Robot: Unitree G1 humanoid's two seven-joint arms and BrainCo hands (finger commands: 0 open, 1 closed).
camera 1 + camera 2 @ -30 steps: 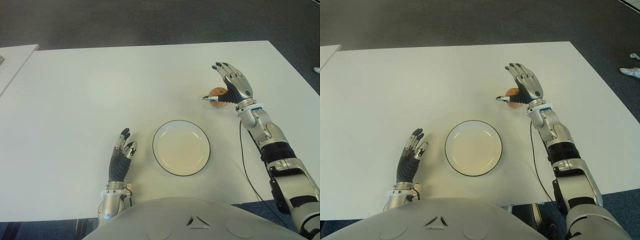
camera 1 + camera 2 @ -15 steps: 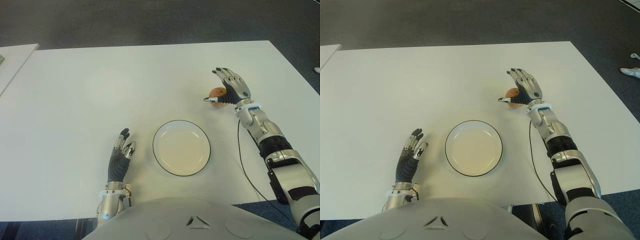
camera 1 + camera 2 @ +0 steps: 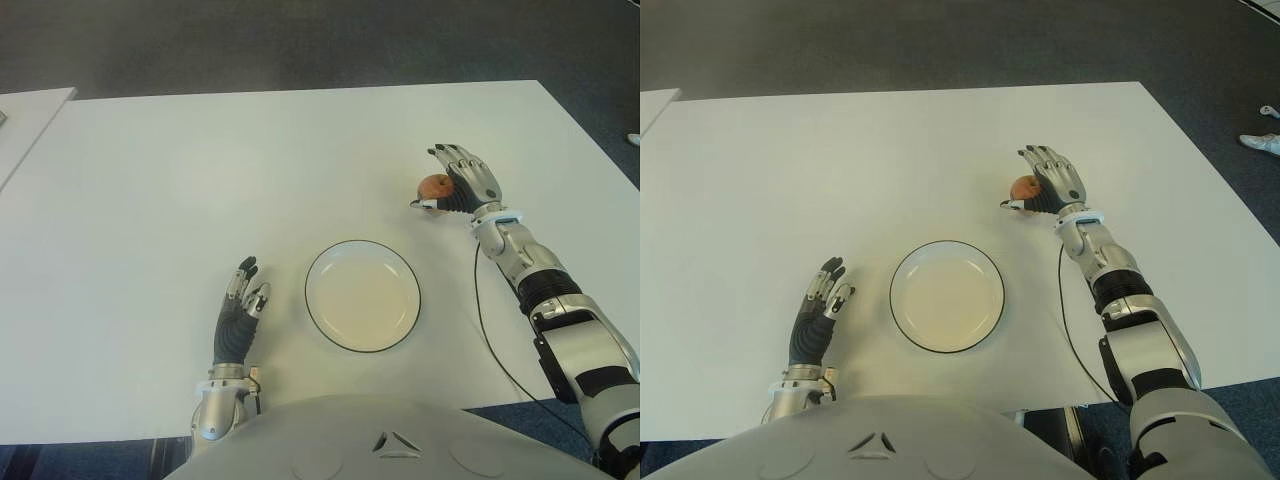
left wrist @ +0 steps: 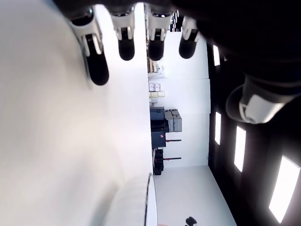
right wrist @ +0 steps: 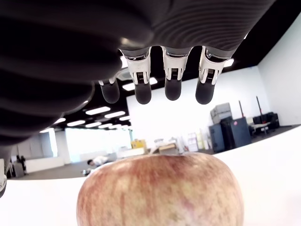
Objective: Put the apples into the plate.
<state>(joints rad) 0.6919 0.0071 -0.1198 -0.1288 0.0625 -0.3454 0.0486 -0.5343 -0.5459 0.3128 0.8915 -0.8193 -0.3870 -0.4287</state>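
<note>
Right hand (image 3: pixel 462 185) cups over the apple (image 3: pixel 435 187) on the bench (image 3: pixel 200 180), beyond the plate's (image 3: pixel 362 296) right side. Fingers (image 5: pixel 171 77) stretched out past it, open, not yet gripping. Left hand (image 3: pixel 240 315) idle, relaxed, left of plate. Close unevenly and you risk rolling the apple away.

Plate (image 3: pixel 362 295) on table (image 3: pixel 150 200), near edge; apple (image 3: pixel 435 187) behind-right; left hand (image 3: pixel 240 315) left of plate.

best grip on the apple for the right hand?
Wrap the round body of the apple from its right side, where the right hand already cups it, fingers stretched past it but not closed. It sits upright on the table, free all around.
</note>
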